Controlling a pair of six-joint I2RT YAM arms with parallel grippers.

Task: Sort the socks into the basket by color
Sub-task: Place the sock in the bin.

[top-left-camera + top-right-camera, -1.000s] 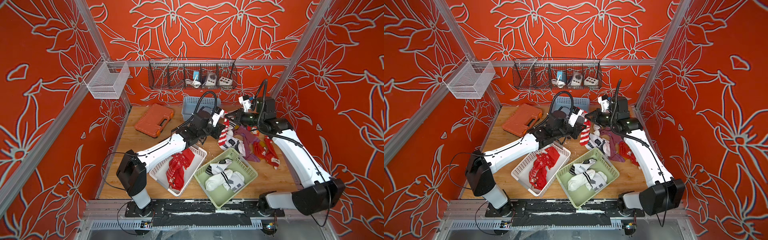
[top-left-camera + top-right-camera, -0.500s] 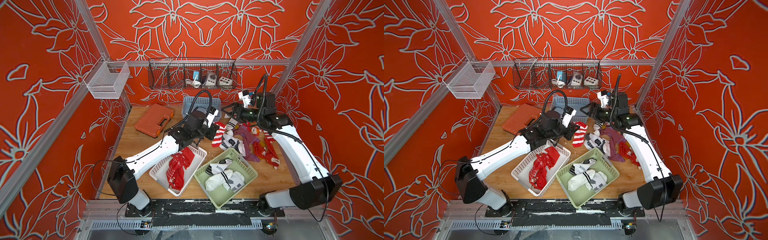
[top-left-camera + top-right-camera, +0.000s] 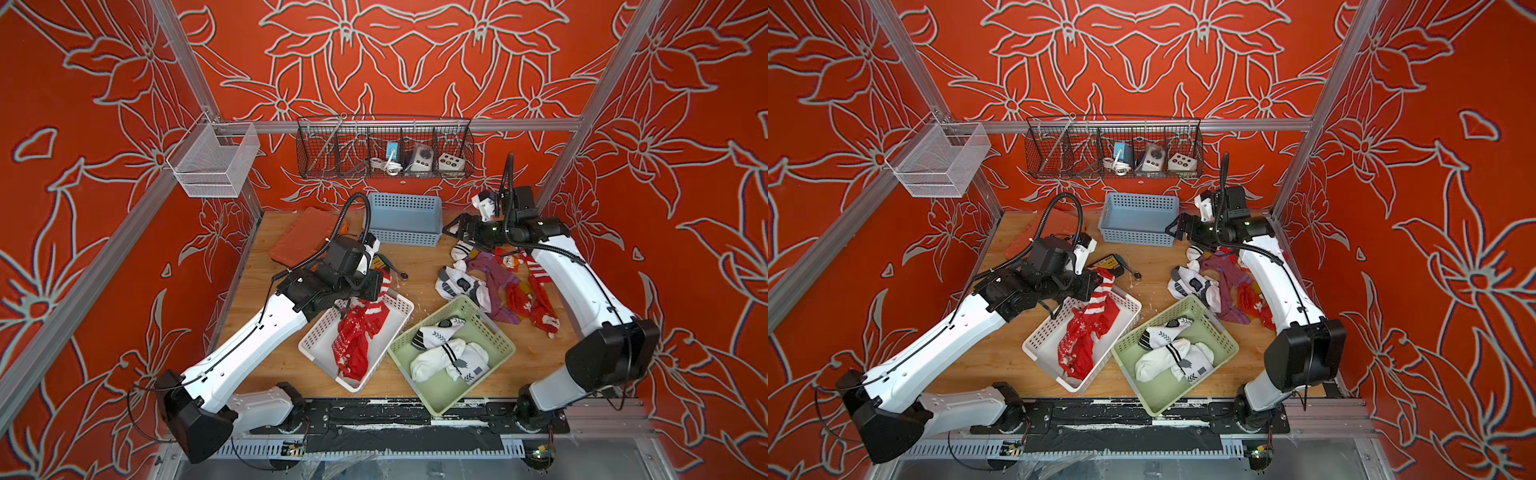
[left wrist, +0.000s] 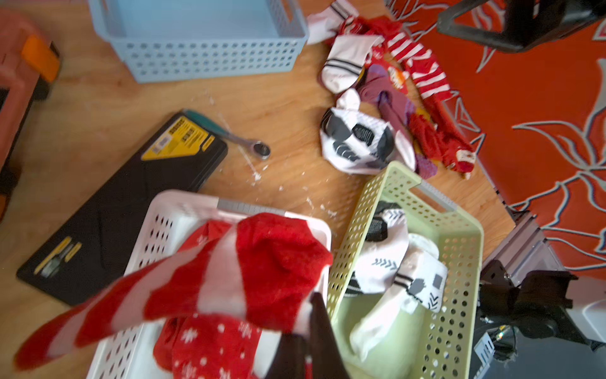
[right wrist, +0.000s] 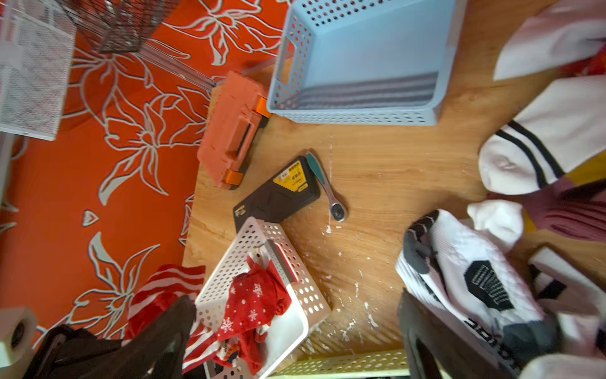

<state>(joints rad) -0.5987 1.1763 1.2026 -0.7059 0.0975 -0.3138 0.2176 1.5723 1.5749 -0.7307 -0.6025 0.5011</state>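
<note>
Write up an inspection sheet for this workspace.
Surface: wooden table, white flecks.
Job's things: red socks in white basket; white socks in green basket; blue basket empty; mixed pile loose.
Clutter: orange case, black case, ratchet.
Grippers: left gripper shut on striped sock over white basket; right gripper open, empty.
Cables: black hoses arch over both wrists.
Surroundings: floral walls, wire rack with devices, mesh basket.

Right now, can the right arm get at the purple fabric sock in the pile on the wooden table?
Probably yes: the purple fabric sock lies mostly uncovered, close to the right arm's open jaws, with nothing between them.
</note>
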